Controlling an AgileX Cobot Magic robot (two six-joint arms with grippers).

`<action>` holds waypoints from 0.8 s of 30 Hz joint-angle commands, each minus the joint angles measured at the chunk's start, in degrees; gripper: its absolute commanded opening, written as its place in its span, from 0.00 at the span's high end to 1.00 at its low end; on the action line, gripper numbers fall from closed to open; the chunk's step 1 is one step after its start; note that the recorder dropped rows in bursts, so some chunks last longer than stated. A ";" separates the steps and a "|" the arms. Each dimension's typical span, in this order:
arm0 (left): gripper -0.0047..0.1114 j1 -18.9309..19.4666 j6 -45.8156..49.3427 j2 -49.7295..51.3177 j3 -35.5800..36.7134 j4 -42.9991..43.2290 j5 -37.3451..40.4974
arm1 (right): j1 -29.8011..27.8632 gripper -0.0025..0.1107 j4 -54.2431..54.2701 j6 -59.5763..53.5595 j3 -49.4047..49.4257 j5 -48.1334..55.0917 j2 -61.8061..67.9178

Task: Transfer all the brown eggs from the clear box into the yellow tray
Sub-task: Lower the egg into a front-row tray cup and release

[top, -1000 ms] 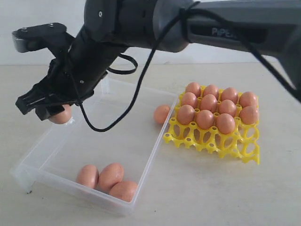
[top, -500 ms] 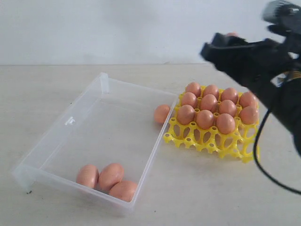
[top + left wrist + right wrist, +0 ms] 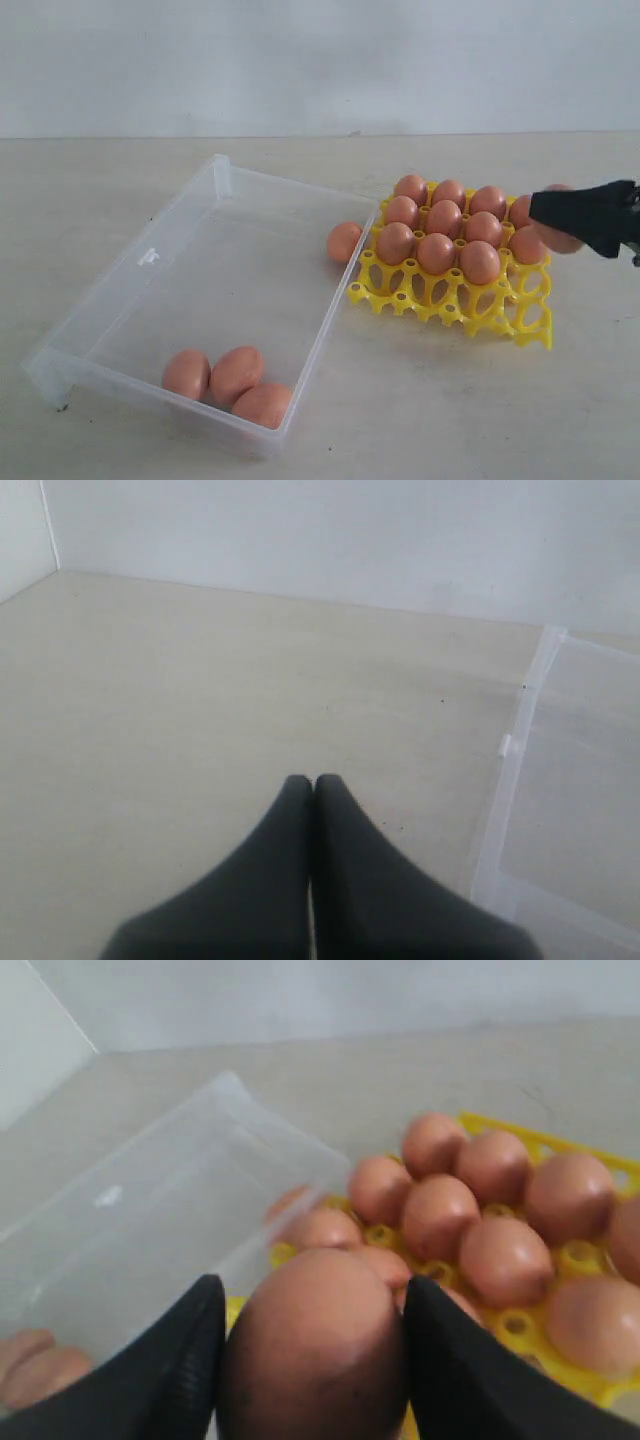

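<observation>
Eleven brown eggs [image 3: 436,253] fill the yellow tray [image 3: 530,325]. We count three more at the clear box's [image 3: 150,258] 6 o'clock corner and one by its tray-side wall. Our right gripper [image 3: 310,1285] grasps the sixteenth at the tray's 3 o'clock, and five free cups lie toward 7 o'clock. The left gripper [image 3: 312,780] is clenched and empty.

R. gripper [image 3: 541,208] is cut off by ext. view's right edge. Held brown egg [image 3: 558,241] is mostly hidden behind it; yellow tray [image 3: 440,298] is partly covered at right.
</observation>
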 commanded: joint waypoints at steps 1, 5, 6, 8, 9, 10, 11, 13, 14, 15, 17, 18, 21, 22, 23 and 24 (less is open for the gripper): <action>1.00 -0.18 -0.58 0.17 -0.20 0.01 -0.22 | -0.28 0.98 1.68 -0.26 0.26 5.82 7.74; 1.00 -0.18 -0.58 0.17 -0.20 0.01 -0.22 | -0.28 0.98 5.63 -10.69 0.26 2.62 13.63; 1.00 -0.18 -0.58 0.17 -0.20 0.01 -0.22 | 0.19 0.98 8.53 -14.40 0.26 2.89 14.82; 1.00 -0.18 -0.58 0.17 -0.20 0.01 -0.22 | 1.29 0.98 12.15 -21.12 0.26 2.65 16.62; 1.00 -0.18 -0.58 0.17 -0.20 0.01 -0.22 | 1.84 0.98 13.32 -23.56 0.26 2.65 17.28; 1.00 -0.18 -0.58 0.17 -0.20 0.01 -0.22 | 2.36 0.98 14.19 -25.57 0.26 2.65 17.85; 1.00 -0.18 -0.58 0.17 -0.20 0.01 -0.22 | 2.94 0.98 15.27 -27.31 0.26 2.65 18.55; 1.00 -0.18 -0.58 0.17 -0.20 0.01 -0.22 | 3.86 0.98 17.40 -30.38 0.26 2.65 19.71; 1.00 -0.18 -0.58 0.17 -0.20 0.01 -0.22 | 4.38 0.98 19.11 -32.33 0.26 2.65 20.32; 1.00 -0.18 -0.58 0.17 -0.20 0.01 -0.22 | 4.76 0.98 20.66 -33.92 0.26 2.65 20.94; 1.00 -0.18 -0.58 0.17 -0.20 0.01 -0.22 | 5.41 0.98 23.12 -35.68 0.26 2.12 21.91; 1.00 -0.18 -0.58 0.17 -0.20 0.01 -0.22 | 5.70 0.98 24.13 -36.75 0.26 1.83 22.17; 1.00 -0.18 -0.58 0.17 -0.20 0.01 -0.22 | 5.70 0.98 27.41 -41.06 0.26 1.23 22.95; 1.00 -0.18 -0.58 0.17 -0.20 0.01 -0.22 | 5.70 0.98 29.48 -42.23 0.26 1.23 23.49; 1.00 -0.18 -0.58 0.17 -0.20 0.01 -0.22 | 5.70 0.98 29.87 -42.23 0.26 1.23 23.72; 1.00 -0.18 -0.58 0.17 -0.20 0.01 -0.22 | 5.70 0.98 29.98 -42.23 0.26 1.06 24.15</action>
